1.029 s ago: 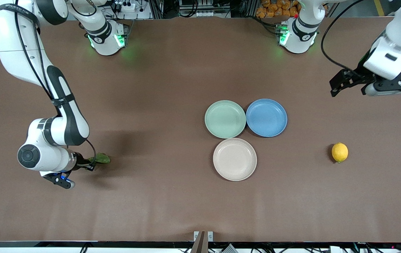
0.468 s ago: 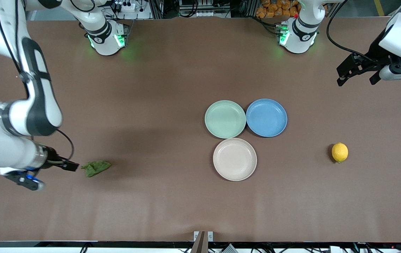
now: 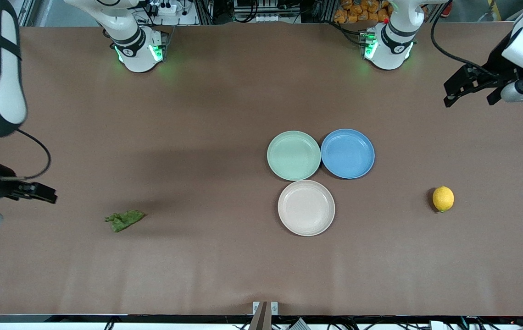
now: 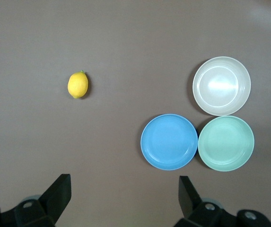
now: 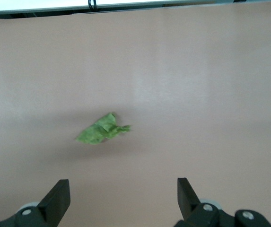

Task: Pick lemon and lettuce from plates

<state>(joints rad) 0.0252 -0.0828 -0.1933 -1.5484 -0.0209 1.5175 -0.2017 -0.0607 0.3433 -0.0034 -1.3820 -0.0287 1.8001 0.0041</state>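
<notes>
The lettuce [image 3: 124, 220] [image 5: 102, 131], a small crumpled green leaf, lies on the bare table toward the right arm's end. My right gripper [image 3: 49, 196] [image 5: 122, 184] hangs open and empty, apart from the leaf and closer to that table end. The yellow lemon [image 3: 442, 198] [image 4: 78, 85] rests on the table toward the left arm's end. My left gripper [image 3: 470, 97] [image 4: 124, 182] is raised high over that end, open and holding nothing. The mint plate [image 3: 293, 155] [image 4: 226, 143] and the beige plate [image 3: 306, 207] [image 4: 222, 85] sit mid-table, both empty.
A blue plate [image 3: 347, 153] [image 4: 169, 141], also empty, touches the mint plate on the side toward the left arm's end. The two arm bases [image 3: 138, 48] [image 3: 387, 46] stand along the table's edge farthest from the front camera.
My right gripper has opened and let go of the lettuce, then drawn away toward the right arm's end of the table. The leaf stays where it was set. My left gripper rose slightly.
</notes>
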